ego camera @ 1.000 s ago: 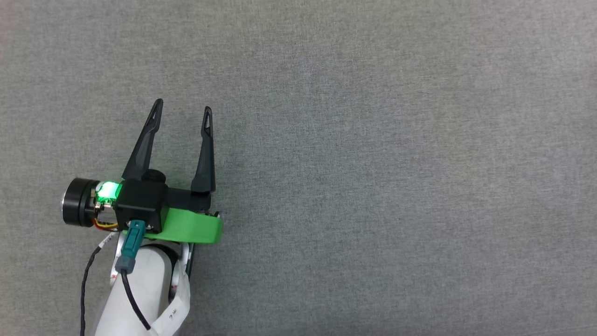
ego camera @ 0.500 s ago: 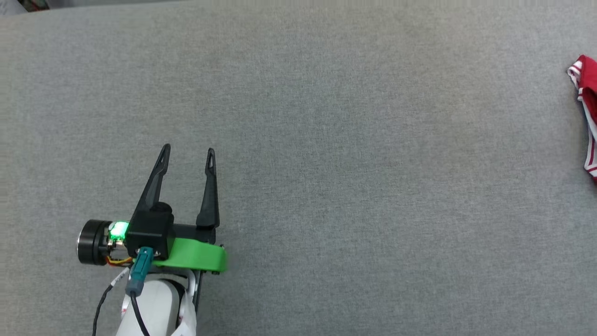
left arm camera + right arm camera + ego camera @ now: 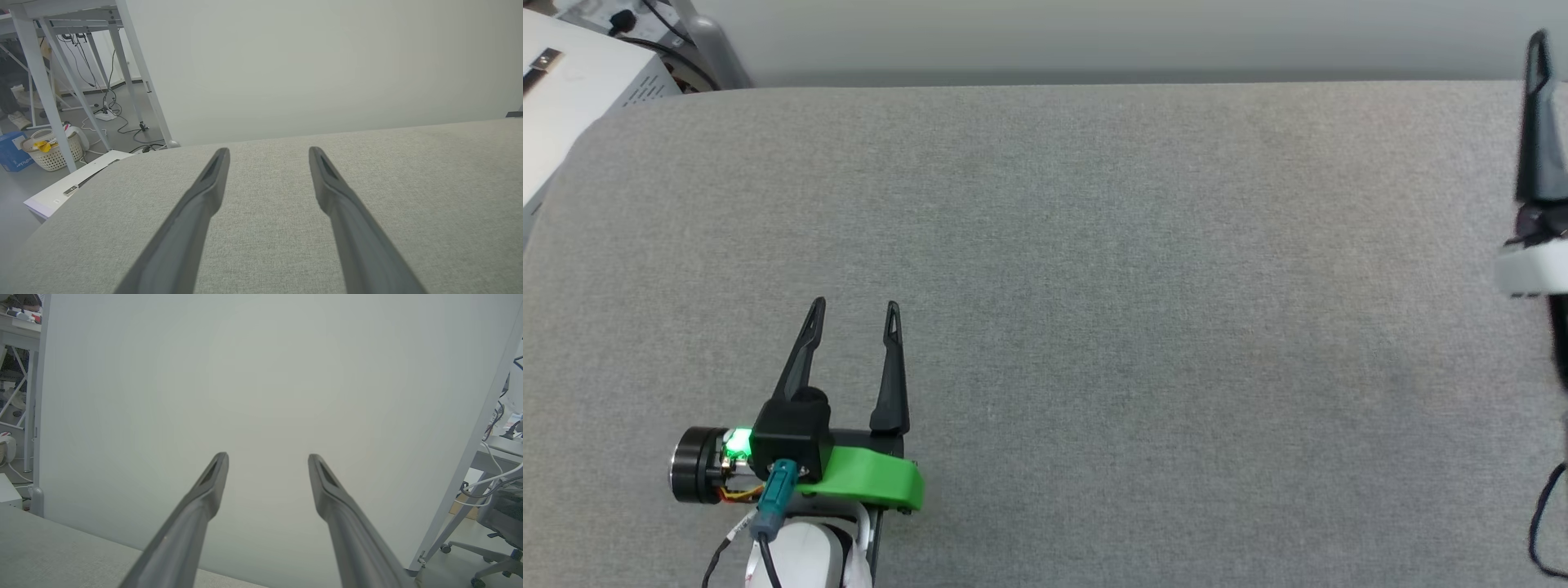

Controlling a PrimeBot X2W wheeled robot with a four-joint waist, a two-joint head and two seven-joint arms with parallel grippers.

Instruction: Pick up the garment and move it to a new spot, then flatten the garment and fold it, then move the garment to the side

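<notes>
The garment is out of view. My left gripper [image 3: 854, 306] hovers open over the lower left of the grey cloth-covered table [image 3: 1143, 327], with nothing between its dark fingers. In the left wrist view the left gripper [image 3: 268, 151] points toward the table's far edge with bare grey cloth beneath it. One dark finger [image 3: 1538, 122] of my right gripper rises at the head view's right edge. Seen from the right wrist, the right gripper [image 3: 267, 457] is open and empty, facing a pale wall panel.
A white cabinet [image 3: 572, 90] with cables stands off the table's far left corner. The pale wall panel [image 3: 327, 61] runs behind the far edge. White frame legs [image 3: 45, 81] and a basket [image 3: 51, 149] are on the floor at left, an office chair [image 3: 498, 522] at right.
The head camera has tilted up, bringing the table's far edge and the cabinet into view. The red garment seen at the right edge half a second ago is gone from the picture; a right finger shows there.
</notes>
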